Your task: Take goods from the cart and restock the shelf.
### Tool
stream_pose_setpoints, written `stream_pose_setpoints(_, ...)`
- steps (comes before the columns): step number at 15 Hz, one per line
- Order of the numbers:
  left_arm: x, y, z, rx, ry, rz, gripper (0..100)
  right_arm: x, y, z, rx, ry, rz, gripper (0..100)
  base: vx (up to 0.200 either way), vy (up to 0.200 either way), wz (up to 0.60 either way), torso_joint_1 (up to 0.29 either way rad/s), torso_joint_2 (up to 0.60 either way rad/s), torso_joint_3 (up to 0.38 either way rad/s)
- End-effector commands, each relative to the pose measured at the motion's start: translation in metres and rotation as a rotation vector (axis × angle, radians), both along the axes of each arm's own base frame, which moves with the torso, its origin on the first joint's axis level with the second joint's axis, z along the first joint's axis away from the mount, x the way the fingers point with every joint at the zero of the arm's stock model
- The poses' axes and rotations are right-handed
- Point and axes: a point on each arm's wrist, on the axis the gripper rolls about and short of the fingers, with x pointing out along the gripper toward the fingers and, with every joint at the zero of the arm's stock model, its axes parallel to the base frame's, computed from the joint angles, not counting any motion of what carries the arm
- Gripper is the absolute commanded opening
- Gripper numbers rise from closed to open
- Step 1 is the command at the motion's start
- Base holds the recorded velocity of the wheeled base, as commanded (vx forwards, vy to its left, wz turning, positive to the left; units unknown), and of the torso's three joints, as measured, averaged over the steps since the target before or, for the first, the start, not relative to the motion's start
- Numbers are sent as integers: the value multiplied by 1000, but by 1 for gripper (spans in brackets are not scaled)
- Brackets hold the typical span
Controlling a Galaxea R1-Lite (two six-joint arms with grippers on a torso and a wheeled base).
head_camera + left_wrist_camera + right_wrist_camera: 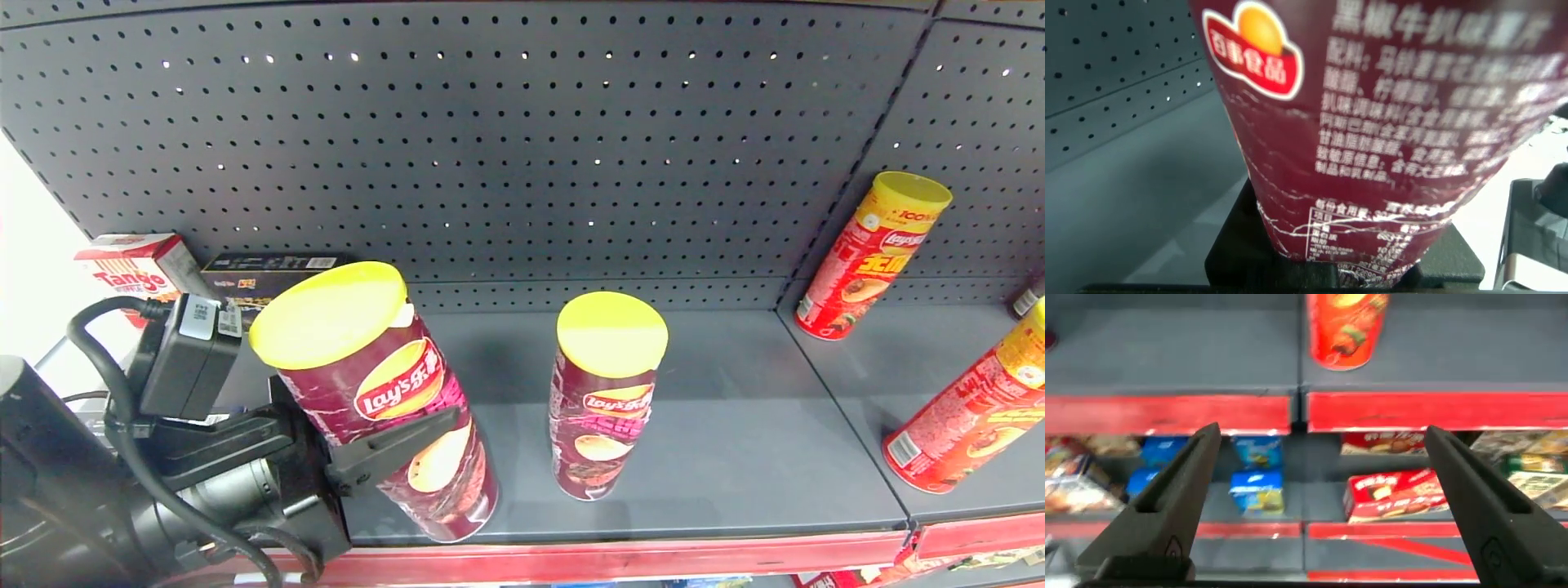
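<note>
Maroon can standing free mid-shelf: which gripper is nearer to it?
Left. The left gripper, shut on a second can, sits beside the free can on that shelf; the right gripper, open, is back off the shelf front, facing a red can.

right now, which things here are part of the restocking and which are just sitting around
In the job: maroon chip can, clamped in the left gripper, at the front edge of the shelf.

Just there: second maroon can standing upright, red cans in the next bay, snack boxes at the back, open right gripper.
</note>
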Motion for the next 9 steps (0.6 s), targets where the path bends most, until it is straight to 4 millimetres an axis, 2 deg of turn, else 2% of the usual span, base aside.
stream_pose_setpoints(1, -5, -1, -5, 8, 15, -19, 0, -2, 0, -1, 4, -23, -9, 100, 0, 0, 0, 0, 0, 0)
stream_pose_setpoints(4, -17, -1, -12, 21, 40, -39, 0, -2, 0, -1, 1, -23, -11, 100, 0, 0, 0, 0, 0, 0)
stream_pose_setpoints(7, -9, -4, 1, -7, 3, 5, 0, -2, 0, -1, 1, -23, -9, 100, 0, 0, 0, 0, 0, 0)
stream_pose_setpoints(9, -3, -6, 2, -8, 1, 15, 0, -2, 0, -1, 1, -23, -9, 100, 0, 0, 0, 0, 0, 0)
